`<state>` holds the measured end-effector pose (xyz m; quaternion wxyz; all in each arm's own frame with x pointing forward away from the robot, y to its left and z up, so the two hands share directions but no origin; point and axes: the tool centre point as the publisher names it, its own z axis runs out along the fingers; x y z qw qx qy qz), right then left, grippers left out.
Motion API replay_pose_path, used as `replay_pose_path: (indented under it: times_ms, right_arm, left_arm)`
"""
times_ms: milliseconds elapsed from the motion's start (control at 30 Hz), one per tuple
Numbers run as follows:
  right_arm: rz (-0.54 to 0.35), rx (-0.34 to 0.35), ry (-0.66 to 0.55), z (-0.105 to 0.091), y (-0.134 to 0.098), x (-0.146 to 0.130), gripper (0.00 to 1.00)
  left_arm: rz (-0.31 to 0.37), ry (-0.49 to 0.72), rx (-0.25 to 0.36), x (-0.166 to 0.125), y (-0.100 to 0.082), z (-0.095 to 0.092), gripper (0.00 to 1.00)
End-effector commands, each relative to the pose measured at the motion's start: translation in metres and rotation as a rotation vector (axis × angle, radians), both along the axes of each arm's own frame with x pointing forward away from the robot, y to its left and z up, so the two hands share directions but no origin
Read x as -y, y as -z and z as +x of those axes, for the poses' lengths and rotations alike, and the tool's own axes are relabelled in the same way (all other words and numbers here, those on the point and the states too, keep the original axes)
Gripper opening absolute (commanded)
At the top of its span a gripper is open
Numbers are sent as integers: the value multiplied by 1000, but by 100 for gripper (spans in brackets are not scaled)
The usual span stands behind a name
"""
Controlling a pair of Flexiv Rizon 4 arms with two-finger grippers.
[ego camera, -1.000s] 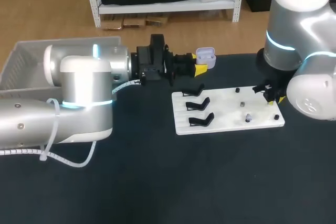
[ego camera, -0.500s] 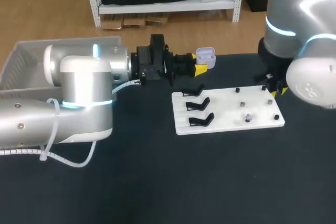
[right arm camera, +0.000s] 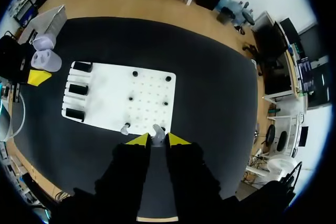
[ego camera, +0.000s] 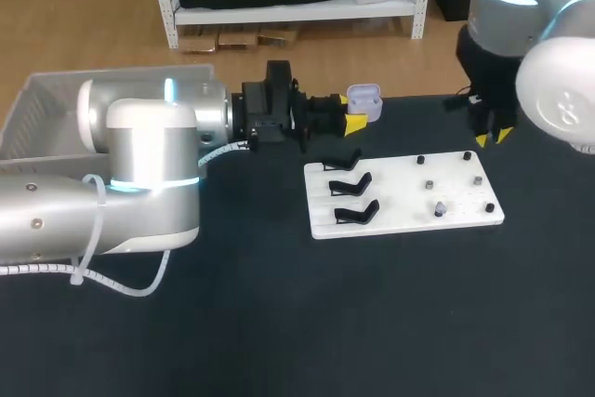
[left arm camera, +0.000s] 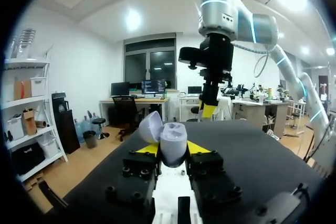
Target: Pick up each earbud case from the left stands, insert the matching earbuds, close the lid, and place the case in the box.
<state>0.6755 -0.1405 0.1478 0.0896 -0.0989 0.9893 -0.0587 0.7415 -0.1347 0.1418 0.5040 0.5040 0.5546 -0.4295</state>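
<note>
L gripper [left arm camera: 172, 148] clamps open case [left arm camera: 171, 139], R gripper [right arm camera: 158, 140] likely pinching earbud [right arm camera: 157, 131]

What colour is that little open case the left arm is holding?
The case is pale lilac, body and lid alike. It shows best in the left wrist view.

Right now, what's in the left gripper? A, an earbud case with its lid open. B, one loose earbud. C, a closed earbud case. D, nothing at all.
A: in the left wrist view the left gripper is shut on the earbud case, and its lid is tipped back, showing the open top.
</note>
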Motion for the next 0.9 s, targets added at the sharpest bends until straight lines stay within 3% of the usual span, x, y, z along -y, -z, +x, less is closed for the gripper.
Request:
replay_pose_path:
  times_ms: [33, 100, 133, 167, 200, 267, 367, 467, 533, 900]
  right_arm:
    - [1, 6, 1, -2, 1, 1, 0]
    - [1, 6, 1, -2, 1, 1, 0]
    - [42, 15, 119, 2, -2, -4, 0]
    - [9, 15, 218, 4, -3, -12, 0]
    - [-23, 62, 319, 7, -6, -21, 0]
    - [22, 103, 541, 10, -11, -35, 0]
    - [66, 143, 736, 16, -21, -59, 0]
    - [62, 123, 863, 24, -35, -79, 0]
    - [64, 128, 870, 28, -47, -95, 0]
    - [64, 128, 870, 28, -47, -95, 0]
  left_arm:
    - [-7, -4, 6, 0, 2, -1, 0]
    - [-7, -4, 6, 0, 2, -1, 0]
    - [-7, -4, 6, 0, 2, -1, 0]
    - [-7, -4, 6, 0, 2, -1, 0]
    - [-7, -4, 6, 0, 2, -1, 0]
    - [-7, -4, 6, 0, 2, -1, 0]
    - [-7, -4, 6, 0, 2, -1, 0]
    - [-7, -4, 6, 0, 2, -1, 0]
    - [-7, -4, 6, 0, 2, -1, 0]
    - [-7, -4, 6, 0, 2, -1, 0]
